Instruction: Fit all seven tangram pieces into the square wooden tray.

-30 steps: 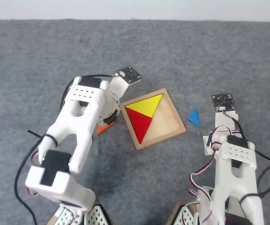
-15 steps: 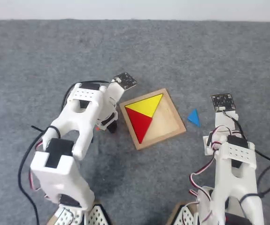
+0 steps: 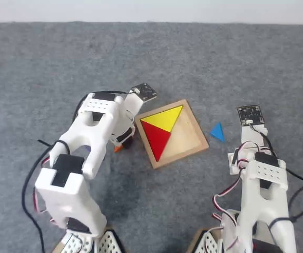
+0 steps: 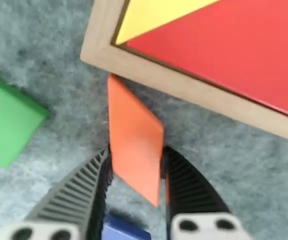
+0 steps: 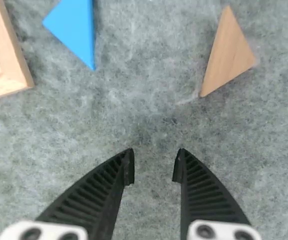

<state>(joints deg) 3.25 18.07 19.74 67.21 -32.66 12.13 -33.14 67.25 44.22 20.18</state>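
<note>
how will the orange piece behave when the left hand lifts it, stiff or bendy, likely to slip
The orange piece looks like a flat, straight-edged slab, so it is probably stiff and light. Its faces look smooth, and the left hand seems to pinch it by its edges, so it may slip or pivot. Being flat, it should not roll.

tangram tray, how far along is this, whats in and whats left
Done: the yellow triangle and red triangle lie in the wooden tray. In hand: the left gripper is shut on the orange parallelogram, just outside the tray's corner. Left: that piece, plus the green piece, blue triangle, wooden triangle and purple-blue piece lying on the carpet. The right gripper is open over bare carpet.
</note>
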